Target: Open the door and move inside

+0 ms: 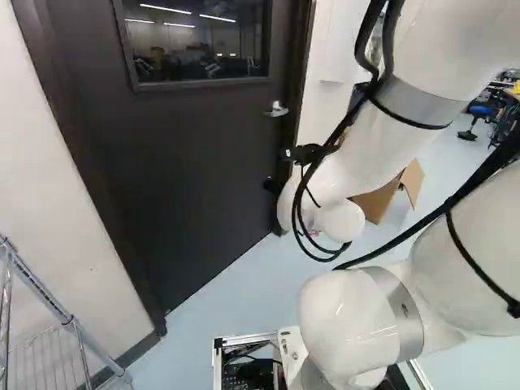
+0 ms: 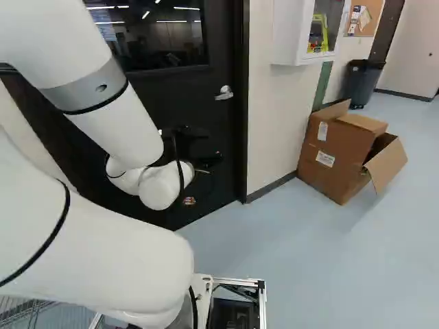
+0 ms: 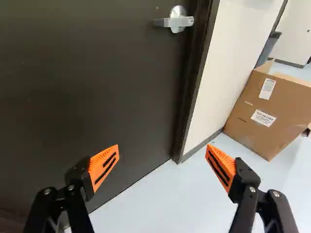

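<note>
- My jaws stand wide open, the orange pads (image 3: 103, 167) well apart with nothing between them; I, the black two-finger gripper (image 3: 162, 148), am gripping nothing.
- The silver metal lever handle (image 3: 167, 22) is ahead of me, beyond my fingertips, on the dark brown, flat-faced door (image 3: 97, 87), close to the dark door frame (image 3: 194, 82). In the right base view it sits higher than I do, below the glass window (image 1: 195, 41).
- The door looks shut, so I judge that reaching and working the lever comes first.
- The lever should be rigid and smooth, likely slippery under a light touch, with a spring pushing back as it turns. I don't expect it to be fragile, but forcing it past its stop could strain my wrist.
- I would take it near its free end, which points away from the frame: more leverage there than beside the round rose, and more room for my fingers. Gripping too near the tip risks sliding off.
- The door itself I expect to be heavy and stiff, swinging slowly, perhaps against a closer. I cannot tell whether it wants a push or a pull.
- Once it is unlatched, steady force near the handle edge should move it most easily.
</note>
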Motion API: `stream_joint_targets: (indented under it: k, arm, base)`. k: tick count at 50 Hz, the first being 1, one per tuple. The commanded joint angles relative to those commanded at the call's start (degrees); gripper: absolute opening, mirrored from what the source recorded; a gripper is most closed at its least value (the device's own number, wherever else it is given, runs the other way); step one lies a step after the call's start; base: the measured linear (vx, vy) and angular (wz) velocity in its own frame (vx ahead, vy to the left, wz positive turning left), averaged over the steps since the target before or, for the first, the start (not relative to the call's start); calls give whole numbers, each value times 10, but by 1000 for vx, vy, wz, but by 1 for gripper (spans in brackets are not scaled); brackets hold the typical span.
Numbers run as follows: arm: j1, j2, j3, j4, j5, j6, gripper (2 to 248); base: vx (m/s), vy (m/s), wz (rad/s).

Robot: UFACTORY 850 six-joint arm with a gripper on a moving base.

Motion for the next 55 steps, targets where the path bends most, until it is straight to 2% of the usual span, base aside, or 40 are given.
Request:
stream_joint_targets:
  k: [29,55]
  arm:
    - [0,-2,-2,0,0,0,247]
    - [0,-3,-20,0,0,0,247]
  base:
    - [187,6,4]
    - [9,1,1]
